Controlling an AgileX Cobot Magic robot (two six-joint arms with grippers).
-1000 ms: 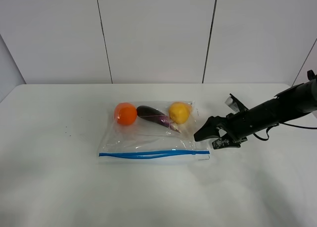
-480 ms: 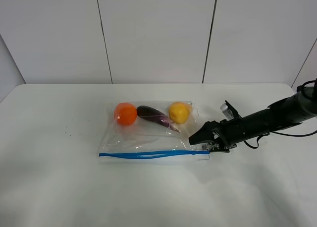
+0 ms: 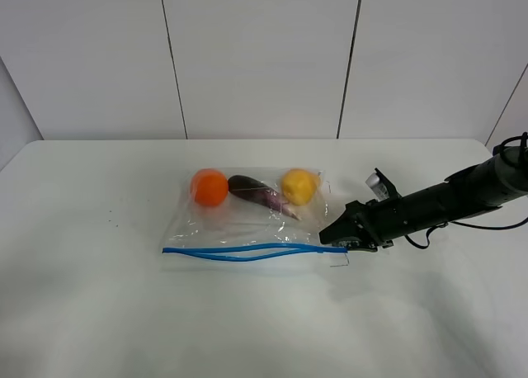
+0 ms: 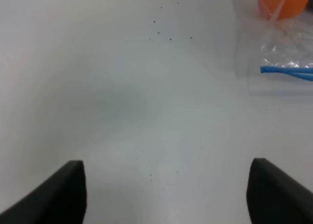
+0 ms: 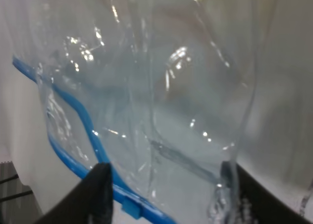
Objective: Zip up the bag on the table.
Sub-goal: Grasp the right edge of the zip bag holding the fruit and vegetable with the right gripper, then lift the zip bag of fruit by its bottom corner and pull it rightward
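We see the clear, crinkly plastic zip bag (image 3: 247, 217) mid-table on the large white tabletop (image 3: 99, 295). Its blue zip strip (image 3: 247, 252) along the near edge gapes, so zipping looks unstarted. The right gripper (image 3: 340, 234) straddles the strip's right end with jaws parted. The left gripper (image 4: 166, 190) hangs spread high up, well off to the bag's left.

The right arm (image 3: 445, 198) stretches out low and nearly level toward the bag (image 3: 239, 229), with its wrist just off the bag's end. The right gripper (image 3: 338, 233) sits at the bag's corner. In the right wrist view its dark fingers (image 5: 98, 194) stand apart, one on each side of the bag's plastic. The left gripper (image 4: 166, 161) hangs well apart from the bag's other end, with its fingers (image 4: 68, 194) spread wide and nothing between them.
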